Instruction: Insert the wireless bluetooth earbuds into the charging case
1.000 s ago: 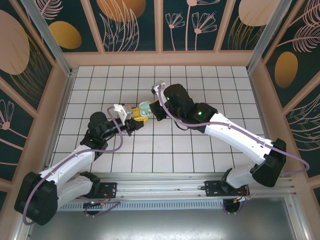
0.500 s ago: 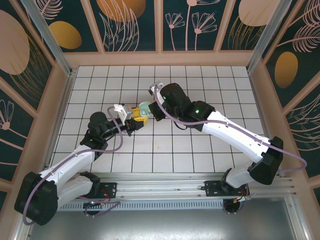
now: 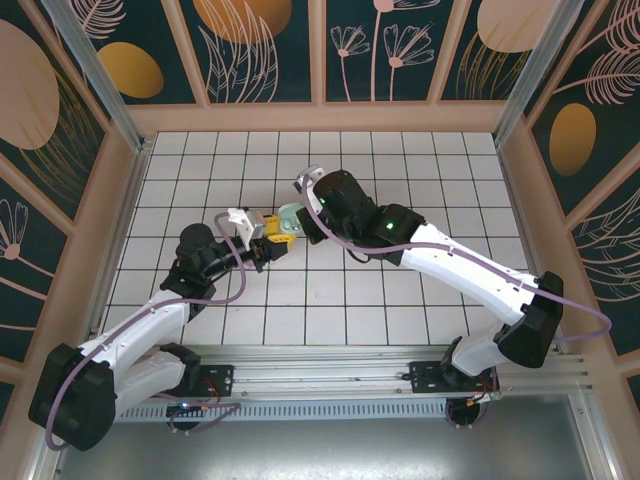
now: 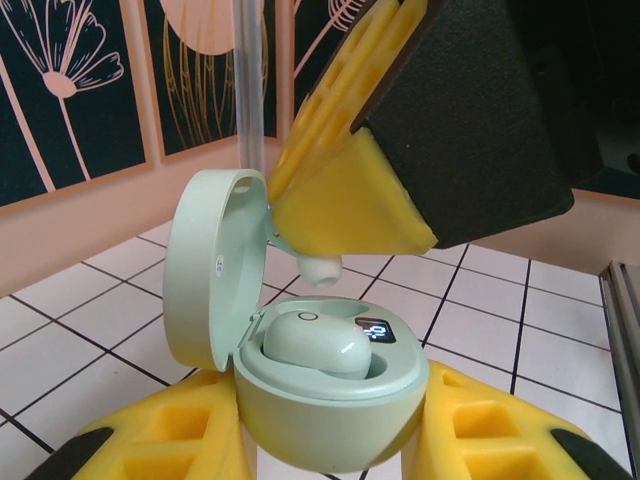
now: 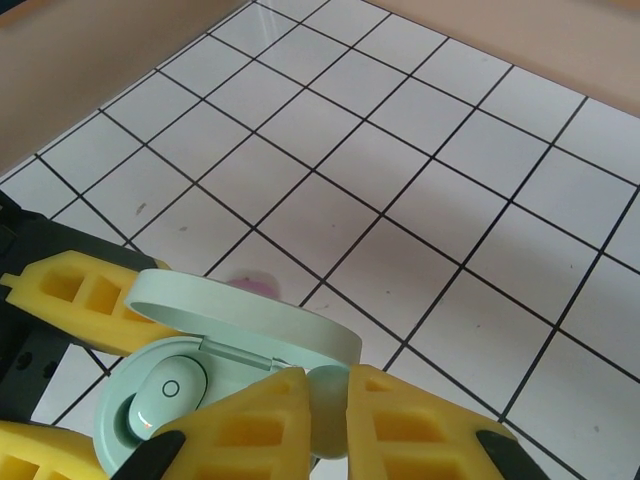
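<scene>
Our right gripper [image 5: 326,400] pinches a pale mint earbud [image 4: 320,268] between ribbed yellow fingers [image 5: 420,425], just above the open charging case [image 4: 335,390]. Our left gripper [image 4: 330,438] clamps that smooth, rounded mint shell from both sides, lid [image 4: 205,265] tipped up. A second glossy bud [image 4: 315,345] sits seated inside. There's a tiny lit display [image 4: 373,330], but we can't read the digits.

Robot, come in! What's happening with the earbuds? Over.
Left gripper shut on open charging case. One earbud seated. Right gripper shut on second earbud, just above case. Nothing blocking.
</scene>
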